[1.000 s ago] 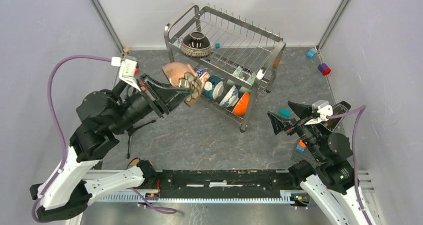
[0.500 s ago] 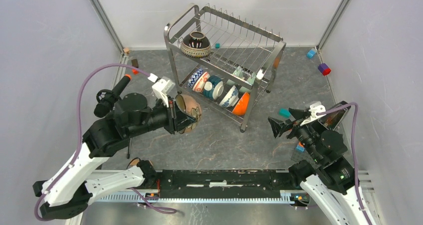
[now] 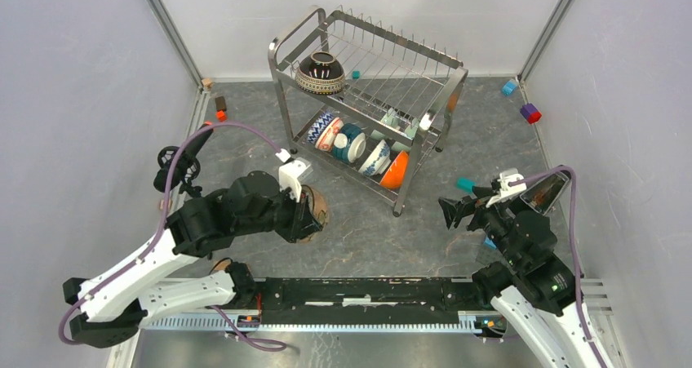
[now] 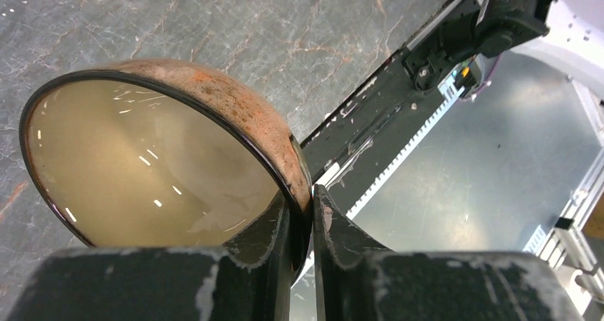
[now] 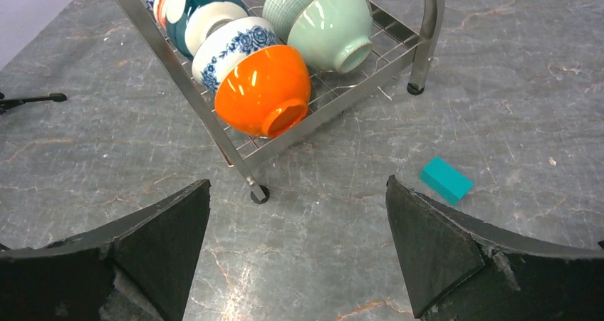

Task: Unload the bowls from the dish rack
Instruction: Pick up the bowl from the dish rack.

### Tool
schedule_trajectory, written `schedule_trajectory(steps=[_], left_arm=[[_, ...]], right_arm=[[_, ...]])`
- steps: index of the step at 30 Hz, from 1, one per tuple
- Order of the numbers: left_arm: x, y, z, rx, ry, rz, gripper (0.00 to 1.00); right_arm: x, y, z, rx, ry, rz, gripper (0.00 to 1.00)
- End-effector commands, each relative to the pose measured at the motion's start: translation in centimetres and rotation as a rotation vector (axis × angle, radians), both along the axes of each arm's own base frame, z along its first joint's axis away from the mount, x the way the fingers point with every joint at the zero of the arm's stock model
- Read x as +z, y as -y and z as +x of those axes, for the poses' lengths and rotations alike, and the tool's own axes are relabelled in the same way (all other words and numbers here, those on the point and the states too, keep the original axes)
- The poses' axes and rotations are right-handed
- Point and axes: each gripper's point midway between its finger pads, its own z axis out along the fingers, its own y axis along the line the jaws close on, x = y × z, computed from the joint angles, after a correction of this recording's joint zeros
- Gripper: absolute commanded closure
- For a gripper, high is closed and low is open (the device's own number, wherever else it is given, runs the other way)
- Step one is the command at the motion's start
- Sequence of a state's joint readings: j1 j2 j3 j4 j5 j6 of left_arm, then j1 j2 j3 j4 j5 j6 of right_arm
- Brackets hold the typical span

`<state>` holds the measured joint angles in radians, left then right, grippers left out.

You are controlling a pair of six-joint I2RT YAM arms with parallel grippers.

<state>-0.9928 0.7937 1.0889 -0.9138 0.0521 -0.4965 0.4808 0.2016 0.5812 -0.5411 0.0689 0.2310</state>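
My left gripper [image 3: 308,213] is shut on the rim of a rusty-brown bowl [image 3: 317,211] with a cream inside [image 4: 149,168]; one finger is inside the rim and one outside [image 4: 303,206]. It hangs low over the table, in front of and left of the dish rack [image 3: 455,76]. A dark brown bowl [image 3: 320,73] sits on the top tier. Along the lower tier stand a patterned bowl [image 3: 329,131], a teal one [image 3: 351,142], a blue-and-white one [image 5: 231,47], an orange one [image 5: 263,90] and a pale green one [image 5: 331,25]. My right gripper [image 5: 299,228] is open and holds nothing, near the rack's front leg [image 5: 256,191].
A teal block [image 5: 446,180] lies right of the rack's front leg. Blue [image 3: 509,86] and purple-red [image 3: 530,113] blocks sit at the back right. A small black tripod [image 3: 175,160] stands at the left. The arms' base rail [image 3: 367,290] runs along the near edge.
My left arm has swung the rusty-brown bowl away from the rack, toward the near left, and down toward the table. The right gripper has edged slightly down, still open.
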Motion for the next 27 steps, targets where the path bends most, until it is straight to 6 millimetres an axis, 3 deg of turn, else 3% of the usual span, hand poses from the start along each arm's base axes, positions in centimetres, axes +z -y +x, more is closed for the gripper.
schedule_trajectory(steps=[1, 20, 27], left_arm=[[1.1, 0.7, 0.5, -0.03, 0.124, 0.006, 0.98], [-4.5, 3.2, -3.6, -0.235, 0.273, 0.423, 0.98], [-6.7, 3.0, -5.0, -0.336, 0.302, 0.506, 0.98]], right_arm=[[-0.1, 0.2, -0.4, -0.002, 0.0, -0.002, 0.02], [-5.6, 0.1, -2.3, 0.025, -0.273, -0.073, 0.02], [-6.2, -0.2, -2.8, 0.051, -0.305, -0.076, 0.02]])
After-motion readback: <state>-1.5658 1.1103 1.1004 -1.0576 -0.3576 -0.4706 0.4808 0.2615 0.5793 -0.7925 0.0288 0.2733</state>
